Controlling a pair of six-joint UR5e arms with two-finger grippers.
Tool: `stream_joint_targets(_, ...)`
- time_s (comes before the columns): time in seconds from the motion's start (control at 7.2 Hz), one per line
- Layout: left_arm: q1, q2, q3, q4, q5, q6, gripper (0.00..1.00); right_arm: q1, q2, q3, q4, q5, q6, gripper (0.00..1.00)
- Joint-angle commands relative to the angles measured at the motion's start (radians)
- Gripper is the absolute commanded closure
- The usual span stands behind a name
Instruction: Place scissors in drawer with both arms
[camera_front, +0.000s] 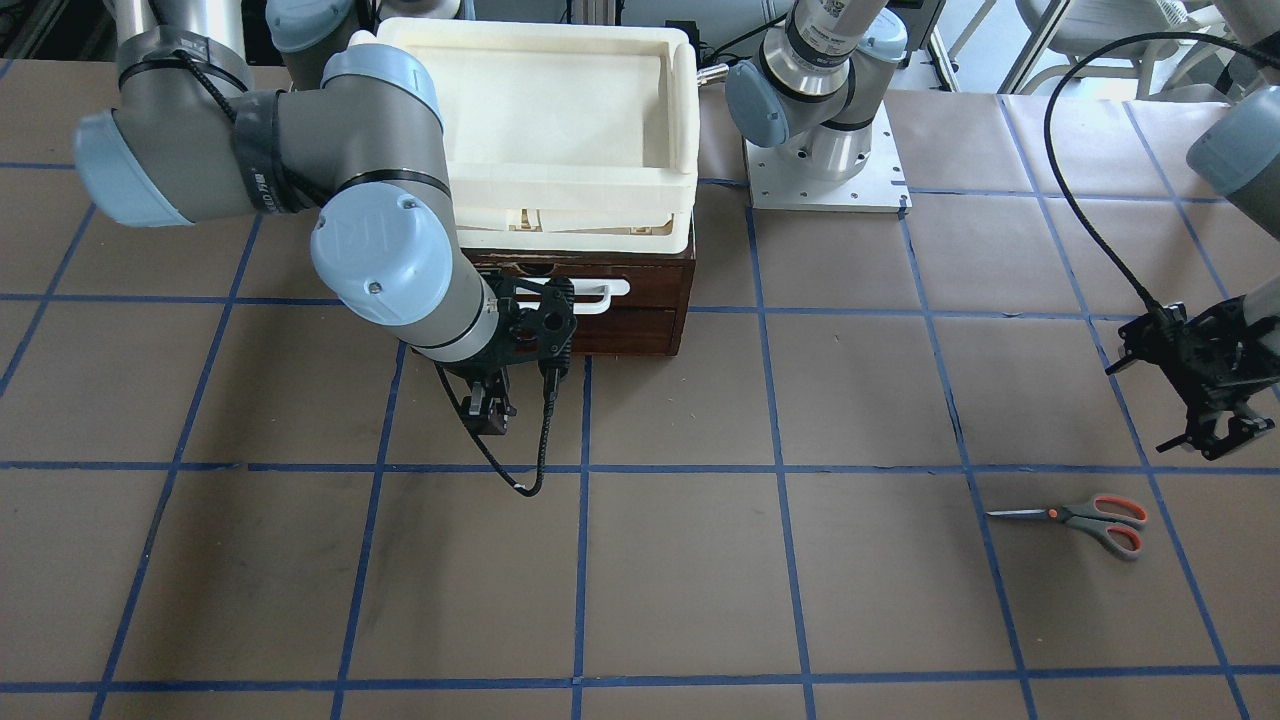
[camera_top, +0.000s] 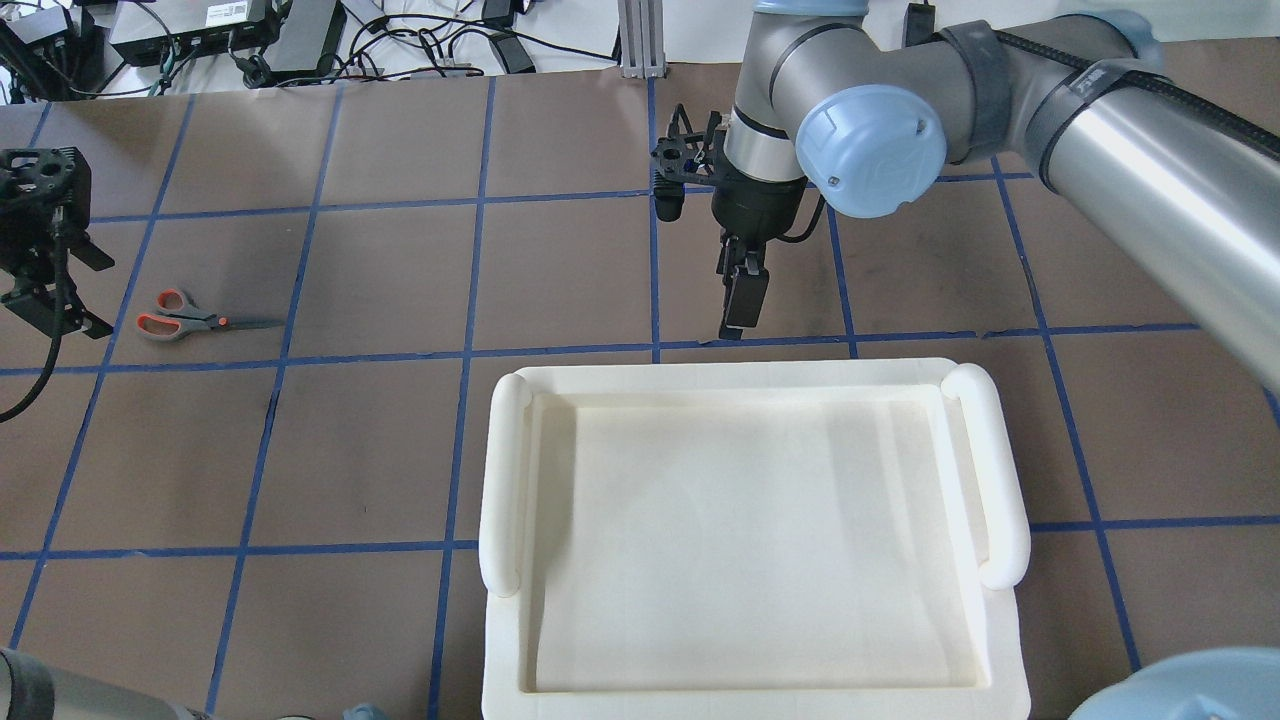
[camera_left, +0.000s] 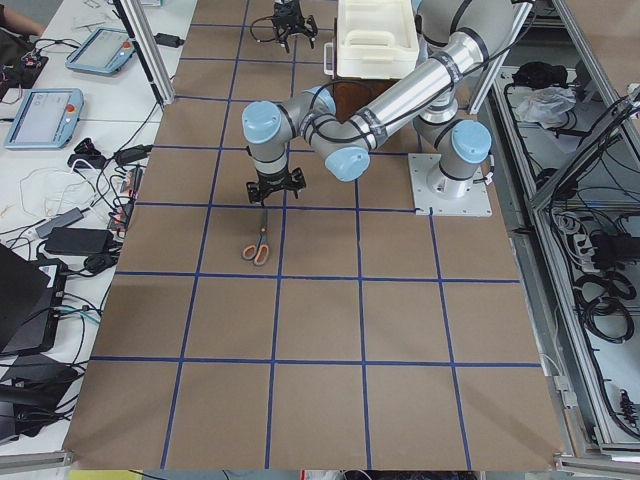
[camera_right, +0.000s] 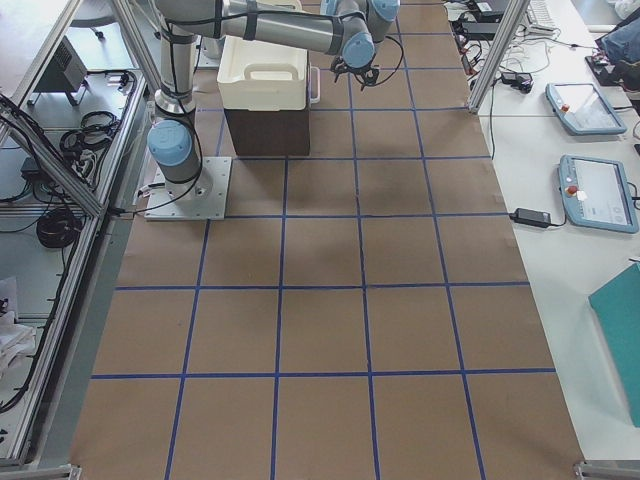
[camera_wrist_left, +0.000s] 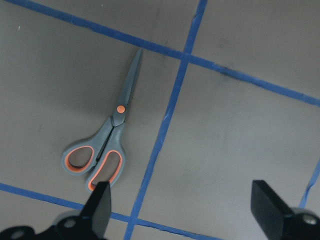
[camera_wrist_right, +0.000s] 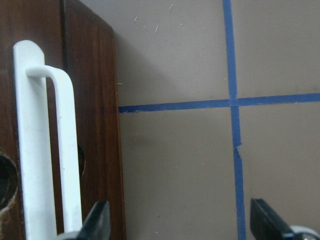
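Note:
The scissors (camera_front: 1085, 518) lie flat on the brown table, blades closed; they also show in the overhead view (camera_top: 185, 318) and the left wrist view (camera_wrist_left: 107, 145). My left gripper (camera_front: 1215, 425) is open and empty, hovering above and beside the handles; in the left wrist view (camera_wrist_left: 182, 200) the scissors lie left of the gap between the fingers. The dark-brown drawer (camera_front: 640, 290) is closed, with its white bar handle (camera_wrist_right: 45, 150) on the front. My right gripper (camera_front: 490, 410) is open and empty just in front of the drawer, off the handle, as the right wrist view (camera_wrist_right: 180, 222) shows.
A cream plastic tray (camera_top: 1005, 480) sits on top of the drawer cabinet. The left arm's white base plate (camera_front: 825, 185) stands beside the cabinet. Blue tape lines grid the brown table (camera_front: 680, 580). Tablets and cables lie on side benches beyond the table.

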Motion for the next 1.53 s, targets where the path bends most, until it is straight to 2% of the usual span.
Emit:
stream_joint_targets(0.0,0.004,-0.096,-0.002,0.142,0.039,0.085,0.0,0.048,0.002,-0.001,0.019,-0.045,-0.025,0.0)
stream_joint_targets(0.28,0.004,-0.187,-0.002,0.266,0.036,0.198,0.0,0.051,0.005,0.009,0.03,-0.061,-0.025,0.0)
stream_joint_targets(0.56,-0.005,-0.235,-0.002,0.278,0.03,0.35,0.0,0.057,0.01,0.021,0.03,-0.063,-0.022,0.0)
stream_joint_targets(1.25,-0.075,-0.247,-0.014,0.279,0.027,0.358,0.01,0.057,0.001,0.009,0.088,-0.109,-0.013,0.0)
stream_joint_targets(1.39,-0.074,-0.252,-0.014,0.279,0.025,0.352,0.01,0.057,-0.001,0.012,0.135,-0.112,-0.006,0.0)
